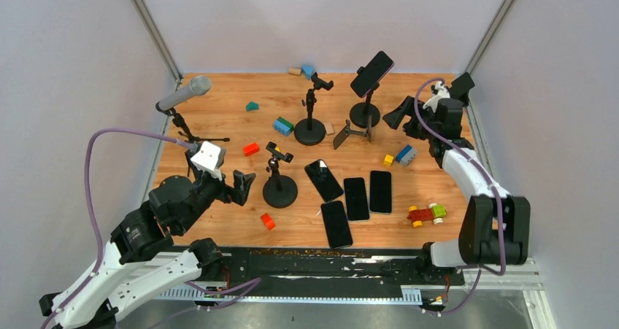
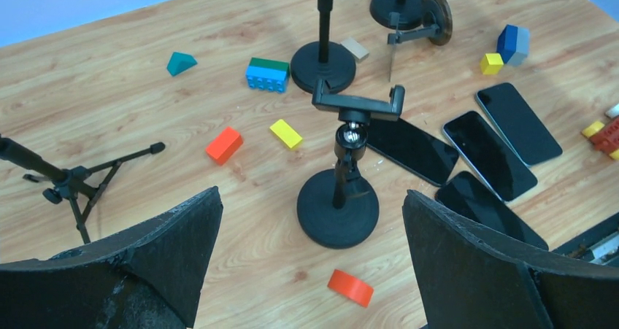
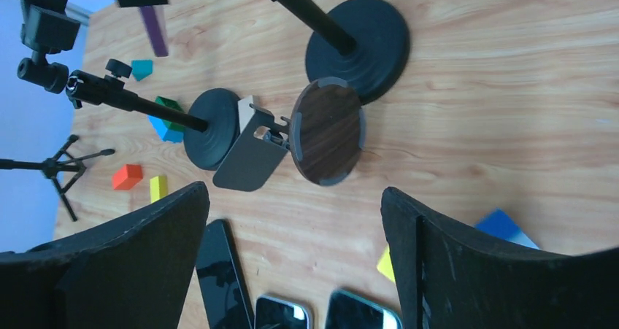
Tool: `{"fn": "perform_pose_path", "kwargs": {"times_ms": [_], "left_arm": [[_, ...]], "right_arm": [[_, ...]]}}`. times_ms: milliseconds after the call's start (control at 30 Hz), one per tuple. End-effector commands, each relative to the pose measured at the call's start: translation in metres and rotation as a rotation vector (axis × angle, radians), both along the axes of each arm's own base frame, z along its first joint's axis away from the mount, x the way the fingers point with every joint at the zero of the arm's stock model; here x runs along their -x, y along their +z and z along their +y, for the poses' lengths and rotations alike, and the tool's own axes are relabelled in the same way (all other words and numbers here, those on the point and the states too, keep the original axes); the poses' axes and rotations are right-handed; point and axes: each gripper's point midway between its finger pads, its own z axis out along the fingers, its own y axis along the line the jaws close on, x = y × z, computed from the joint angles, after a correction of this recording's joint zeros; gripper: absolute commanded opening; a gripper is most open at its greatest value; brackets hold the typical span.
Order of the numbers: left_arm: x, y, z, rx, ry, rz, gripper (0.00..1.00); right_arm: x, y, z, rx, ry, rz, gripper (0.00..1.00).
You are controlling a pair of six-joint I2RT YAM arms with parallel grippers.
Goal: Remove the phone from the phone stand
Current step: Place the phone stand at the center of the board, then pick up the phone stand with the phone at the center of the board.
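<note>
Well, phone (image 1: 371, 74) clamped on stand (image 1: 364, 116) (tilted); right gripper (image 1: 395, 118) spread nearby.

Phone (image 1: 371, 74) tilted atop the far phone stand (image 1: 364, 114)

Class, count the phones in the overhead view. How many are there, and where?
5. The mounted phone sits on the far stand. Four lie flat: leftmost phone, middle phone, rightmost phone, nearest phone. None seems hidden.
</note>
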Motion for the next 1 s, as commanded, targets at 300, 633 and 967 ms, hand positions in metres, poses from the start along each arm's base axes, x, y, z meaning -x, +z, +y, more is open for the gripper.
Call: {"fn": "perform_pose_path", "kwargs": {"times_ms": [300, 633, 967], "left_arm": [[0.011, -0.039, -0.004, -0.004, -0.071, 0.009, 1.00], [0.011, -0.043, -0.003, -0.021, -0.079, 0.001, 1.00], [0.010, -0.046, -0.005, -0.033, -0.081, 0.011, 1.00]], "right_arm": [[-0.097, -0.016, 0.038, -0.178, 0.141, -0.207, 0.86], [-0.123, -0.023, 0.073, -0.168, 0.218, -0.365, 0.82], [-0.148, -0.031, 0.069, -0.102, 0.197, -0.461, 0.77]]}}
